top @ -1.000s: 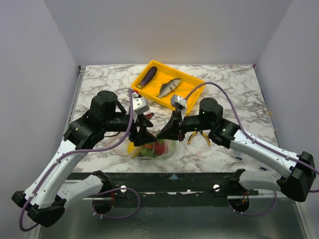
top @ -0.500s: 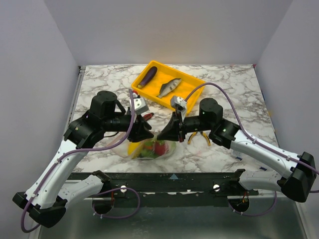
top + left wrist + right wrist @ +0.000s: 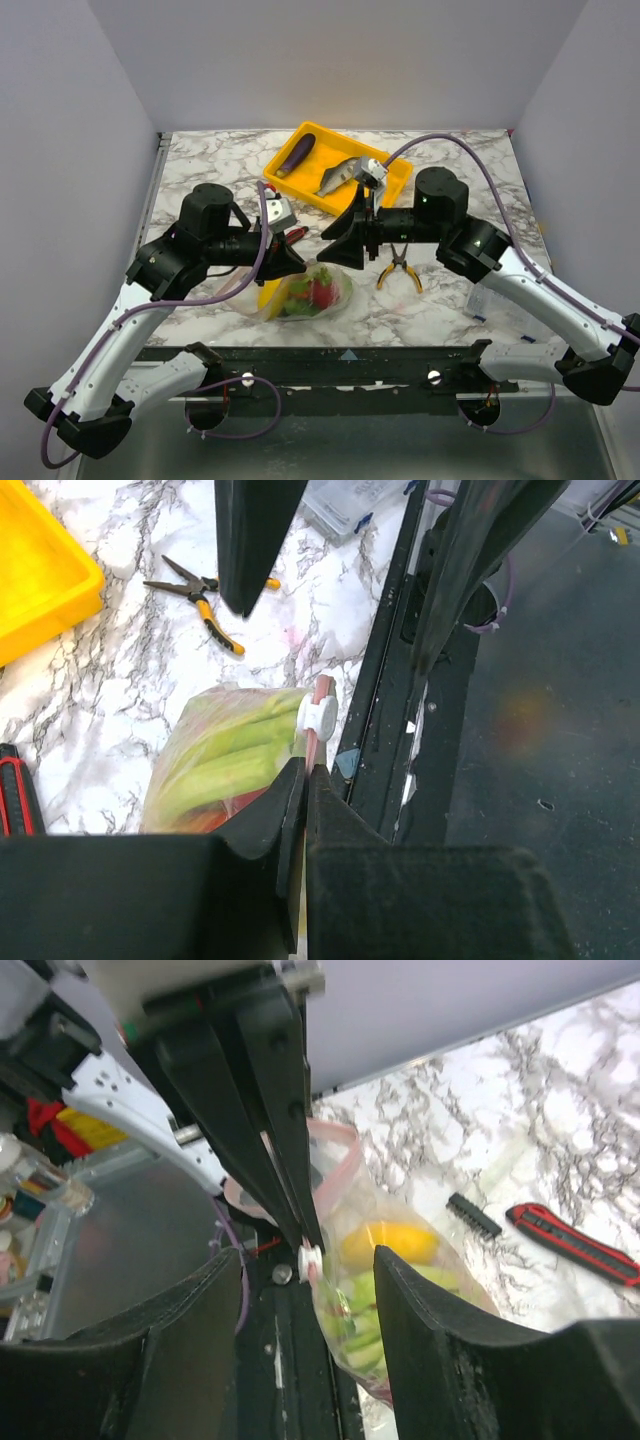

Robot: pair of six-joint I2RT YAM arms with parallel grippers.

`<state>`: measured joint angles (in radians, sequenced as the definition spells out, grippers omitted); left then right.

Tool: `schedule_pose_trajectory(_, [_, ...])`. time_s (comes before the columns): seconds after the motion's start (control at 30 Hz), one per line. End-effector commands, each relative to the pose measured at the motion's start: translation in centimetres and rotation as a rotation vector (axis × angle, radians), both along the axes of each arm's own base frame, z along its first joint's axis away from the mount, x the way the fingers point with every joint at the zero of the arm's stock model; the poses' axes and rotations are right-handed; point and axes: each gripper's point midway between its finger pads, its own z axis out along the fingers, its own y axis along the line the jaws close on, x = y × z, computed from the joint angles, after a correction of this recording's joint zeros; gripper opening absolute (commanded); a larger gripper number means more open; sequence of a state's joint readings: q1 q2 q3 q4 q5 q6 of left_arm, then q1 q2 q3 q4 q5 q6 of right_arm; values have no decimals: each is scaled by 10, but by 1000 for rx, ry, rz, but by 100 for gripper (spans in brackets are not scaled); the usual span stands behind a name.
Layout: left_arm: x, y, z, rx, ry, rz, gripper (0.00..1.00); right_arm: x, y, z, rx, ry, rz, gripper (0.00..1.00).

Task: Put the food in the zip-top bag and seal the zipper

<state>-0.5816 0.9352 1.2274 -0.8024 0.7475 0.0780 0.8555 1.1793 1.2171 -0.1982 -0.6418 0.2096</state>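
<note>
We see the left tool [image 3: 303, 772] closed, its two fingers pinched flat on the mouth edge of the zip-top bag [image 3: 308, 290]. The pinkish zipper [image 3: 314, 748] runs straight into that pinch, and a small white slider [image 3: 318, 715] sits on the strip just beyond the fingertips.

The bag rests on the marbled surface [image 3: 450, 170] at the lower centre of the top view, between the two arms. Food [image 3: 230, 760] shows through the plastic: green stalks, a yellow squash [image 3: 390, 1242] and something red [image 3: 322, 290].

The right tool [image 3: 310, 1257] is open. Its fingers stand well apart, with the bag's mouth in the gap beyond them, and they grip nothing. In the top view it hangs just up and right of the bag, close to the left tool.

In the upper centre a yellow tray [image 3: 322, 155] holds the purple eggplant [image 3: 295, 153] and the grey fish [image 3: 340, 173]. The yellow-handled pliers [image 3: 400, 268] lie right of the bag. A red-and-black pocket knife [image 3: 575, 1243] lies on the surface near it.
</note>
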Motion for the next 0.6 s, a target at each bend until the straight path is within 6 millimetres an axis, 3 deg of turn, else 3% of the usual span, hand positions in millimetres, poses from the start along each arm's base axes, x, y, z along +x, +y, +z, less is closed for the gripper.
schedule_pose_trajectory(0.0, [-6,0,17,-36,-38,-32,0,4,-8,-2,-122,112,-70,58])
schedule_pose_trajectory(0.33, [-6,-5,13,-34,26,-46,0,-6,5,-7,-223,217,54,56])
schedule_pose_trajectory(0.47, [-5,-6,11,-29,37,-47,0,-4,7,-8,-233,213,59,49])
schedule_pose_trajectory(0.57, [-5,-6,12,-29,34,-47,0,-3,9,-9,-237,213,65,36])
